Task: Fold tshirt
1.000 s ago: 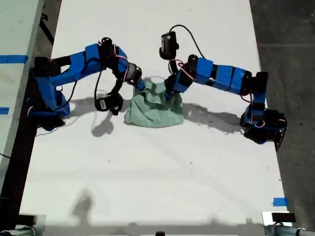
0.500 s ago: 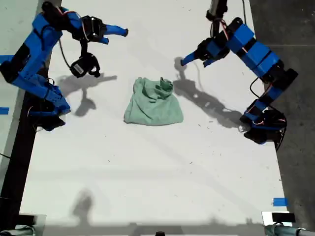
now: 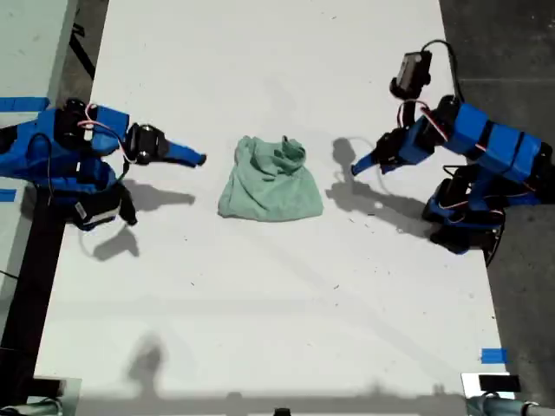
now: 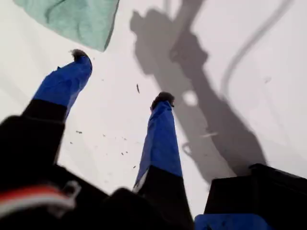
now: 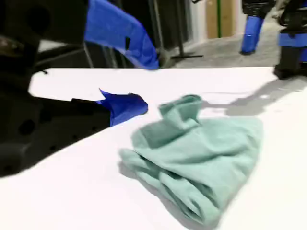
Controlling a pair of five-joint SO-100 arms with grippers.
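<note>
Either side of tshirt (image 3: 271, 182): first gripper (image 4: 120, 79) and second gripper (image 5: 129, 81) both spread, empty (bundle lumpy). Best regrasp outer edges, flatten before folding.

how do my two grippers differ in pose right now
My first gripper tilts down at the table; my second gripper lies low and near level, aimed at the tshirt. The first is at the exterior view's right of the tshirt, the second at its left. Both are open, empty and apart from the tshirt.
</note>
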